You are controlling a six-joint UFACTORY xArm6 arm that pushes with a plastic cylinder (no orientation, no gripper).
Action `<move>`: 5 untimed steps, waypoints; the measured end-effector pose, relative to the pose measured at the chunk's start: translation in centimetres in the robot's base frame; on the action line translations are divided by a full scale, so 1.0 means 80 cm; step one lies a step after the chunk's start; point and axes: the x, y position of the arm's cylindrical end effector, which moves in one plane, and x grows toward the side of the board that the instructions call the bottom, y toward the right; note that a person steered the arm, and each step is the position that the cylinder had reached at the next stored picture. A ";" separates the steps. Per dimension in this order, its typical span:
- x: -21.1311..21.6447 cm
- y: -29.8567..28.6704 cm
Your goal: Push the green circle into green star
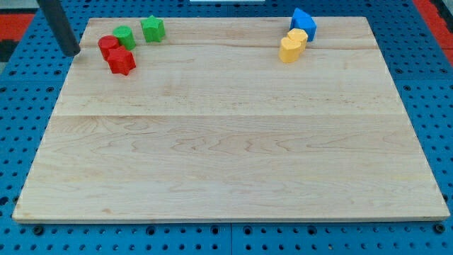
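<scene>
The green circle (124,35) sits near the view's top left of the wooden board (233,142). The green star (153,28) lies just to its right, a small gap between them. A red circle (108,46) touches the green circle's lower left side, and a red star (122,61) lies just below them. My tip (71,52) is at the board's left edge, left of the red circle and apart from it, with the dark rod rising to the view's top.
A blue block (303,23) and two yellow blocks (297,37) (289,49) are clustered at the view's top right. The board rests on a blue perforated table (28,106).
</scene>
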 end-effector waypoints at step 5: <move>-0.063 0.107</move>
